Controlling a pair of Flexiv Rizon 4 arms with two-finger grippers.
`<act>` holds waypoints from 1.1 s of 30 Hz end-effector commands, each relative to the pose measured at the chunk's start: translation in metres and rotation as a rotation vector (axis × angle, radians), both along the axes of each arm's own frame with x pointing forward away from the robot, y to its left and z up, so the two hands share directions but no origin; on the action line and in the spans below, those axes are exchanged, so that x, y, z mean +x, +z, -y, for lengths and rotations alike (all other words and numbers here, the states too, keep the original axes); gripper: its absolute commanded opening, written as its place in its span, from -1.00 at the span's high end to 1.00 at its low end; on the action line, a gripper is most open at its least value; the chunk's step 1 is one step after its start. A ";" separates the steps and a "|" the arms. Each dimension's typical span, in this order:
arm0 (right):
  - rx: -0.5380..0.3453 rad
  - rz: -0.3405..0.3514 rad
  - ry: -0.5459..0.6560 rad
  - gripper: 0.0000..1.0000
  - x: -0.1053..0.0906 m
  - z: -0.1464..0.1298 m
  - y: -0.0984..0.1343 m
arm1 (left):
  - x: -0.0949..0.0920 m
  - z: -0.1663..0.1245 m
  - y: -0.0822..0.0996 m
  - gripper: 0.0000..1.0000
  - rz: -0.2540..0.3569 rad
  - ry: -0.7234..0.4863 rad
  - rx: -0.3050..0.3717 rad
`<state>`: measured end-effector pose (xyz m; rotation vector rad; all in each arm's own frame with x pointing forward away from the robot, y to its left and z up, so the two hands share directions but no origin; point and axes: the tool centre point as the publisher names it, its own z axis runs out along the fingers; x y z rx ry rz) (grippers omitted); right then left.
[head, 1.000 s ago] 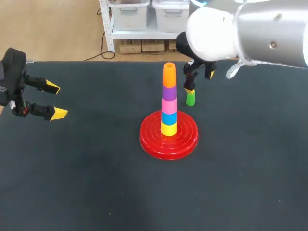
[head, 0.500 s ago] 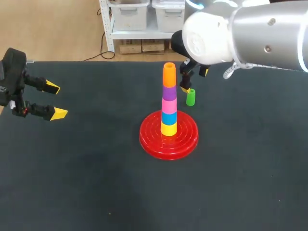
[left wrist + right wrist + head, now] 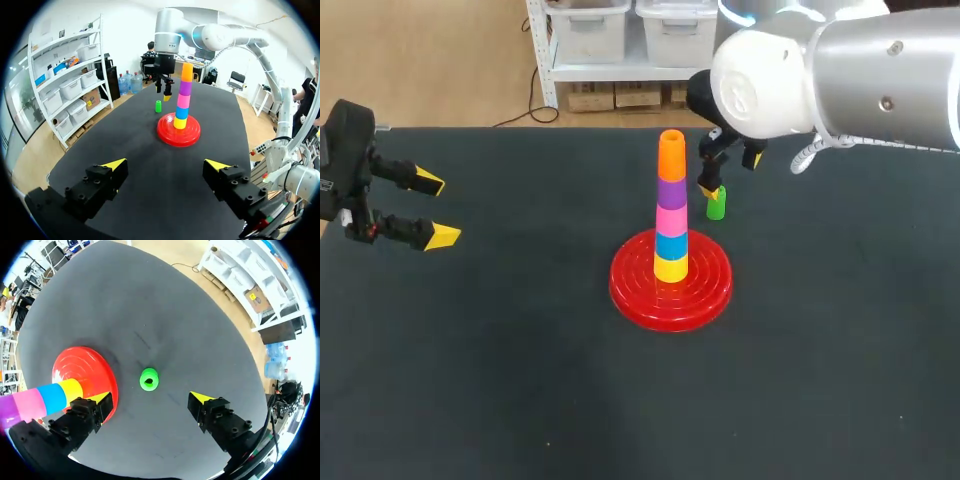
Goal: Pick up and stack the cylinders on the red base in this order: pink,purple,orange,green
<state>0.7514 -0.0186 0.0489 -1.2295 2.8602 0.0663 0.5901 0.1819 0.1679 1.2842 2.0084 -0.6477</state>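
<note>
Right tool (image 3: 732, 172) partly hides the green cylinder (image 3: 717, 209).

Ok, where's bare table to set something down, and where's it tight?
Bare: the near strip in front of the red base, and the stretch between the left gripper and the base. Crowded: behind the base, where the right gripper hangs open over the green cylinder beside the stack.

Cannot see top of green cylinder (image 3: 718, 209) overhead, behind a tip of the right gripper (image 3: 733, 173); it hides none of purple cylinder (image 3: 7, 413) beside it.
</note>
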 end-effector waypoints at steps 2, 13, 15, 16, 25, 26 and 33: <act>-0.010 -0.012 -0.009 -1.00 0.002 -0.004 -0.010 | 0.000 -0.001 -0.002 -1.00 0.005 -0.001 -0.005; -0.027 -0.046 -0.056 -1.00 0.014 -0.010 -0.025 | 0.000 -0.001 -0.002 -1.00 0.005 -0.001 -0.005; -0.031 -0.052 -0.064 -0.82 0.016 -0.009 -0.027 | 0.000 -0.001 -0.002 -1.00 0.005 -0.001 -0.005; -0.031 -0.053 -0.065 -0.70 0.017 -0.009 -0.027 | 0.000 -0.001 -0.002 -1.00 0.005 -0.001 -0.005; -0.027 -0.068 -0.083 0.08 0.023 -0.011 -0.031 | 0.000 -0.001 -0.002 -1.00 0.005 -0.001 -0.005; -0.028 -0.068 -0.082 0.09 0.023 -0.011 -0.031 | 0.000 -0.001 -0.002 -1.00 0.005 -0.001 -0.005; -0.035 -0.091 -0.058 1.00 0.021 -0.018 -0.032 | 0.000 -0.001 -0.002 -1.00 0.005 -0.001 -0.005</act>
